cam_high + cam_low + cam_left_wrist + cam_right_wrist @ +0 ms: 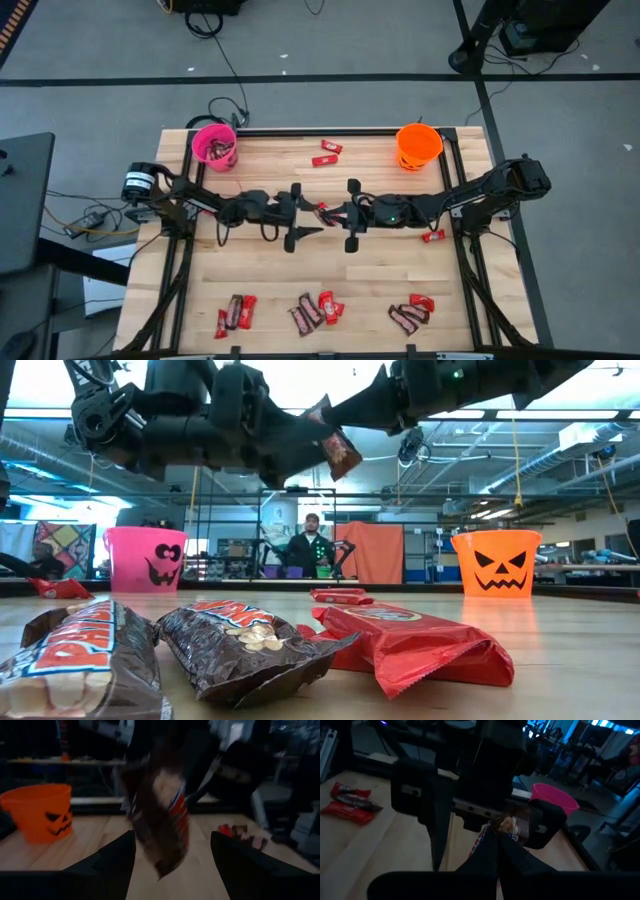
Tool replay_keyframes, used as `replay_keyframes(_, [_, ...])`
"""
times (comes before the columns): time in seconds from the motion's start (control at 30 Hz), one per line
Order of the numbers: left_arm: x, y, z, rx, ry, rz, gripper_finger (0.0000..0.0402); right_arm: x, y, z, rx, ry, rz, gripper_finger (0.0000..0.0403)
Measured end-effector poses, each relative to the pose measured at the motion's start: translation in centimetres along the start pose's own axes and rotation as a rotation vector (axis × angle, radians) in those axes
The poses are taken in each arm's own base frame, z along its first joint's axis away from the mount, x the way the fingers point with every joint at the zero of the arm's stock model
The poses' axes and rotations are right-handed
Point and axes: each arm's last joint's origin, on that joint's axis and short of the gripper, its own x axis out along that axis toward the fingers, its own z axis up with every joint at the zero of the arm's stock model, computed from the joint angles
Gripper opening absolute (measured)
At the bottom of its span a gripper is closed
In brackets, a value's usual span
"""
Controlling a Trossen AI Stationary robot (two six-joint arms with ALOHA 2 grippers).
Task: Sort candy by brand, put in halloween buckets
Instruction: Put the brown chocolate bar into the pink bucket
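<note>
Right now both arms meet above the middle of the wooden table [250, 275], roughly midway between the pink bucket [214, 146] and the orange bucket [418, 145]. The right gripper [327, 213] is clenched on a dark brown candy bar [338, 450], holding it up in the air. The left gripper [312, 213] faces it with its fingers [107, 862] spread, one on each side of the hanging bar and not yet touching it.

This looks like a hand-over, and the pink bucket, which already holds dark bars, is probably where it is bound. To do it well, the left gripper should close on the free part of the wrapper, clear of the right fingertips, and the right should let go only once that grip is firm. A pinch on the loose wrapper tail alone could slip.

Other candy lies well apart from this: two red bars [327, 148] between the two buckets, another red bar [433, 236] on the orange bucket's side, and mixed piles [315, 309] along the table edge farthest from the buckets.
</note>
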Motion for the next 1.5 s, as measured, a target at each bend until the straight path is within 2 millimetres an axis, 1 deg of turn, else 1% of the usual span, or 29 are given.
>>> replay_keyframes(0.27, [0.3, -0.1, 0.5, 0.019, -0.033, -0.037, 0.0261, 0.0, -0.1, 0.6, -0.018, -0.061, -0.012, 0.0009])
replay_keyframes(0.43, [0.8, 0.1, 1.3, 0.03, -0.06, -0.031, 0.0256, 0.0, -0.2, 1.1, -0.034, -0.123, 0.02, 0.0009])
replay_keyframes(0.57, [1.0, 0.5, 1.7, 0.056, -0.074, -0.021, 0.0231, 0.0, -0.6, 1.2, -0.03, -0.144, 0.034, 0.0009])
replay_keyframes(0.67, [1.1, 0.8, 1.8, 0.055, -0.08, -0.003, 0.0203, 0.1, -1.0, 1.1, -0.024, -0.137, 0.019, 0.0009])
replay_keyframes(0.73, [1.1, 1.0, 1.9, 0.028, -0.082, 0.042, 0.0179, 0.2, -1.4, 0.9, 0.019, -0.12, -0.013, 0.0012])
replay_keyframes(0.83, [1.1, 1.2, 1.8, -0.011, -0.077, 0.09, 0.0143, 0.6, -1.9, 0.4, 0.08, -0.101, -0.047, 0.003])
replay_keyframes(0.97, [1.0, 1.3, 1.7, -0.019, -0.062, 0.112, 0.0103, 0.8, -2.4, 0.2, 0.097, -0.092, -0.06, 0.0074])
replay_keyframes(1.03, [1.0, 1.4, 1.5, -0.021, -0.042, 0.131, 0.009, 0.7, -2.5, 0.2, 0.107, -0.086, -0.067, 0.0096])
replay_keyframes(1.13, [1.0, 1.9, 1.1, -0.023, -0.001, 0.163, 0.0083, 0.6, -2.7, 0.2, 0.103, -0.081, -0.105, 0.0125])
replay_keyframes(1.2, [0.9, 2.3, 0.8, -0.038, 0.03, 0.199, 0.0083, 0.5, -2.9, 0.2, 0.089, -0.055, -0.178, 0.0139])
replay_keyframes(1.27, [0.7, 2.9, 0.6, -0.069, 0.062, 0.232, 0.0083, 0.3, -3.2, -0.1, 0.071, 0.009, -0.289, 0.0149])
replay_keyframes(1.37, [0.2, 4.0, 0.4, -0.121, 0.131, 0.277, 0.0083, 0.2, -4.3, -1.6, 0.043, 0.172, -0.446, 0.0154])
replay_keyframes(1.43, [-0.5, 5.0, 0.6, -0.152, 0.191, 0.32, 0.0083, 0.1, -5.0, -2.9, 0.099, 0.267, -0.46, 0.0154])
replay_keyframes(1.5, [-1.6, 5.9, 1.0, -0.165, 0.265, 0.366, 0.0083, 0.2, -5.5, -4.1, 0.19, 0.338, -0.413, 0.0153])
